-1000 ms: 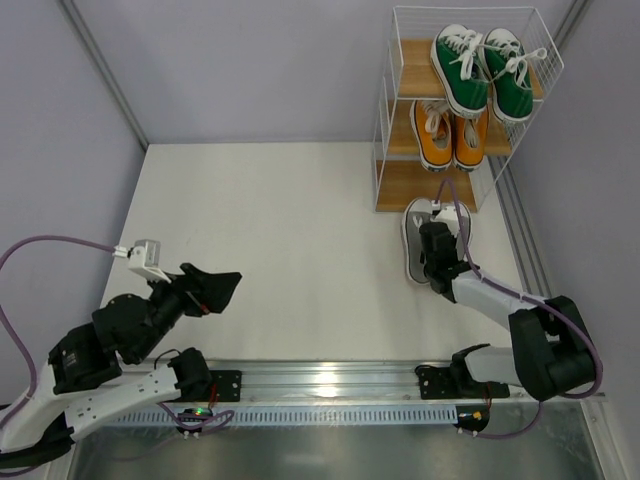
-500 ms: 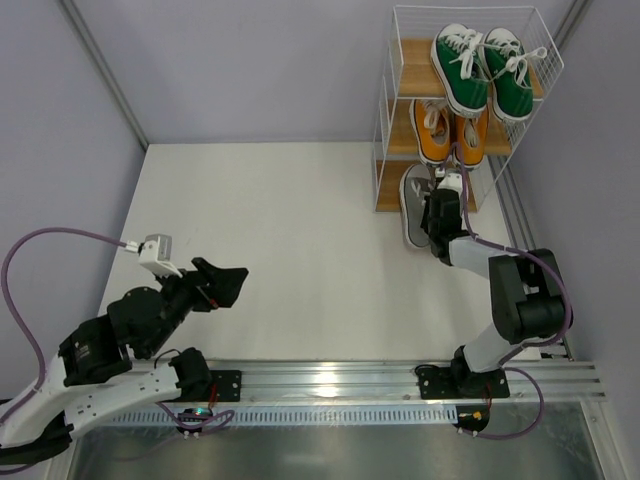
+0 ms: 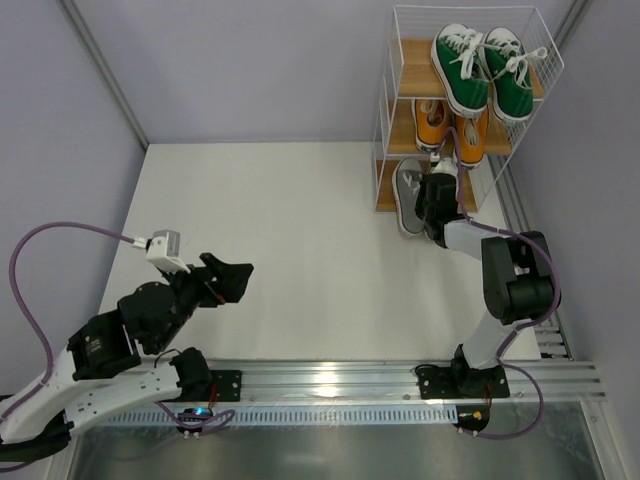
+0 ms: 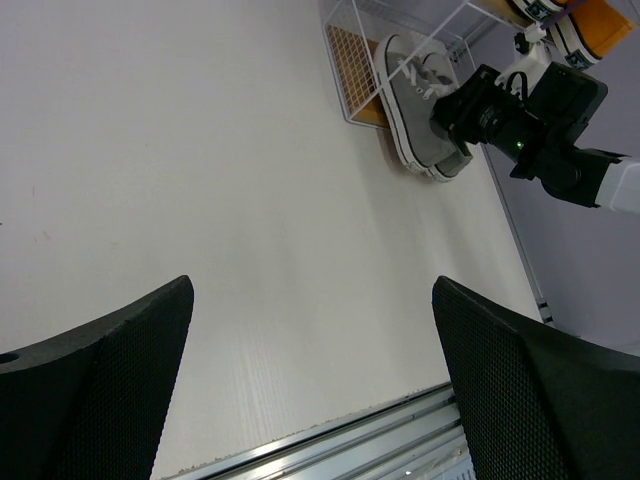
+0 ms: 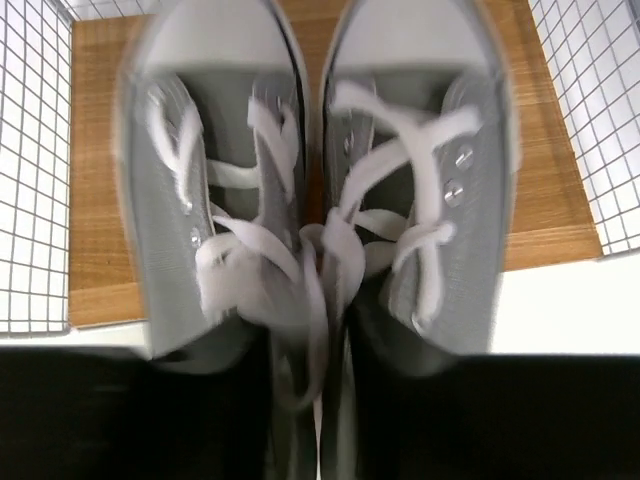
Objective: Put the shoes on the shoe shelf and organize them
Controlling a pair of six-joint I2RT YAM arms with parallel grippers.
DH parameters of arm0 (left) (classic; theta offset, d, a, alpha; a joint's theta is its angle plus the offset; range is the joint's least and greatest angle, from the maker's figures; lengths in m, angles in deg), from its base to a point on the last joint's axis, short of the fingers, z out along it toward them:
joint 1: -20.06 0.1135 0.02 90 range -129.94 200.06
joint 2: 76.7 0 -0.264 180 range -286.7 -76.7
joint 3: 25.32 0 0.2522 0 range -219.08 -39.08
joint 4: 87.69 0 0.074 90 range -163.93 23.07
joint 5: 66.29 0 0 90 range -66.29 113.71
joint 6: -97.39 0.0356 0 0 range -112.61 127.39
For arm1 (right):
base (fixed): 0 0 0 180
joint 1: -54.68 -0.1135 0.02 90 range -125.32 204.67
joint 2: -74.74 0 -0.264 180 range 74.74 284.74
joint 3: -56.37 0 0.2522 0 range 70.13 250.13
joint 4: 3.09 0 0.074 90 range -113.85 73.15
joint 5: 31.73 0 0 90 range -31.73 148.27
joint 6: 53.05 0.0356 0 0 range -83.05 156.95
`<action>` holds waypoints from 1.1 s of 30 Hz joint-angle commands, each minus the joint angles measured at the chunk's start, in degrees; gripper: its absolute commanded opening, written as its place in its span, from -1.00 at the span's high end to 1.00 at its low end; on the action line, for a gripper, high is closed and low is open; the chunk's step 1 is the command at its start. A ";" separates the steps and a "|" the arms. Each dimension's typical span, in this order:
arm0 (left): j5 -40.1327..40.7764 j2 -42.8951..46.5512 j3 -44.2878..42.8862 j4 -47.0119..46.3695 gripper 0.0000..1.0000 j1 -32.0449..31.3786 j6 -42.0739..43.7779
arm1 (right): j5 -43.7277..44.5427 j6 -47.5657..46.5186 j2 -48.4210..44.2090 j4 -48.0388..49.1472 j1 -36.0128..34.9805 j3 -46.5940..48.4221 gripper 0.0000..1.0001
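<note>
The shoe shelf (image 3: 383,130) stands at the far right. The green shoes (image 3: 462,68) lie on its top board and the orange shoes (image 3: 433,122) on the middle board. My right gripper (image 3: 438,202) is opening on the grey shoes (image 3: 406,192), its fingers inside both shoes and easing their pinch on the inner walls. In the right wrist view the grey shoes (image 5: 210,200) have their toes over the bottom board (image 5: 100,150) and their heels at its front edge, at the gripper (image 5: 310,400). My left gripper (image 3: 232,280) is open and empty over the near left table (image 4: 310,370).
Wire-mesh sides (image 5: 30,150) flank the bottom tier closely on both sides of the grey pair. A metal rail (image 3: 330,385) runs along the near edge. Grey walls enclose the white table (image 3: 270,230) on the left, back and right.
My right gripper has pushed the grey pair away from me, from the table in front of the shelf into the bottom tier. My left gripper has drifted slightly right.
</note>
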 commanded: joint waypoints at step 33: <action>-1.35 6.84 2.94 -4.18 -1.00 -0.07 0.82 | 2.87 21.07 -35.39 -36.29 -1.22 -13.45 0.92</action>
